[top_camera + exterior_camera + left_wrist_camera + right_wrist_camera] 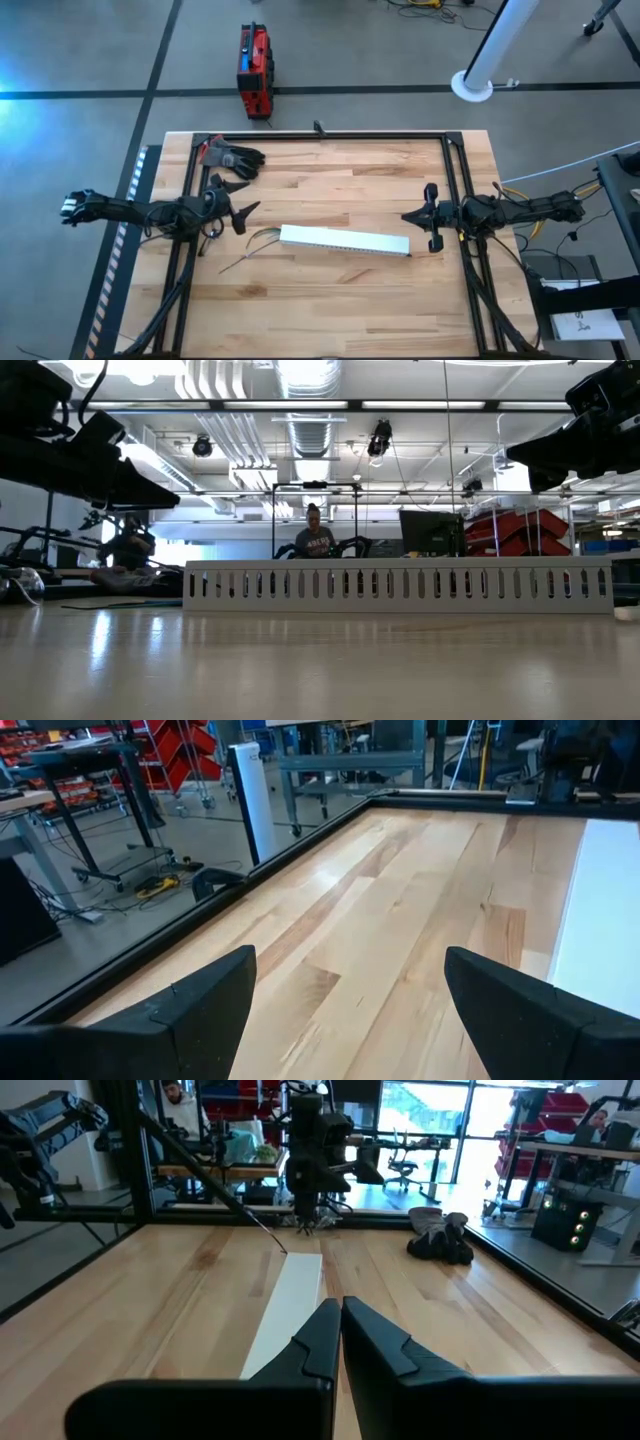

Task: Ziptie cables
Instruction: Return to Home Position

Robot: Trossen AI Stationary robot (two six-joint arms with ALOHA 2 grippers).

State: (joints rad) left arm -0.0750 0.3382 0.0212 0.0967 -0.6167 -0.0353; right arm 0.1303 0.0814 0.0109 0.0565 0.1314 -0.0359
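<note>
Few cables (258, 240) lie near the released left hand (350, 960); probably light, limp; best grasped bunched; right hand (340, 1308) clenched, empty.

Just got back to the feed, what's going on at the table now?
Neither arm is handling anything. The white cable duct lies closed mid-table, with the cables trailing out of the end nearest the left arm. The left gripper hangs open beside that end; the right gripper, shut, sits off the other end.
</note>
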